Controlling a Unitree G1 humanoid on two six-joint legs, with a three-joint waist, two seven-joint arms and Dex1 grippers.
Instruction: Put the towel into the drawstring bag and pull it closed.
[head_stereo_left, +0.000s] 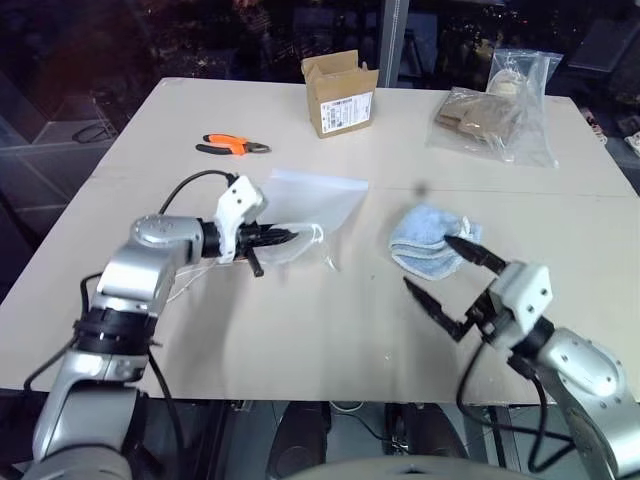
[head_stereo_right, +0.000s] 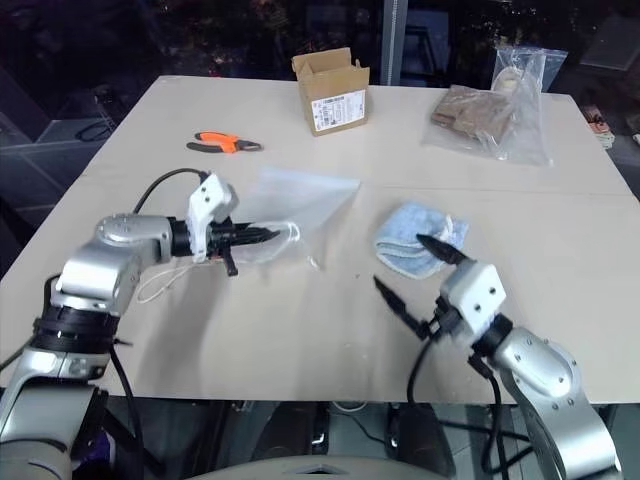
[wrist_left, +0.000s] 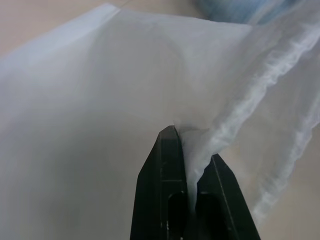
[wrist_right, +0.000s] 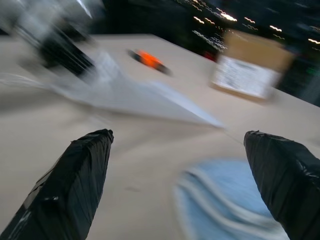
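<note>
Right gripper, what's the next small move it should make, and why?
Probably ease the open right gripper forward onto the towel and close. The towel lies loose on the table just ahead, while the left gripper already pinches the drawstring bag at its mouth.

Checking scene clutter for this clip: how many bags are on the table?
2. The white drawstring bag lies left of centre, its gathered edge pinched in the left pincer. A clear plastic bag with brown contents sits at the far right corner. No others visible.
</note>
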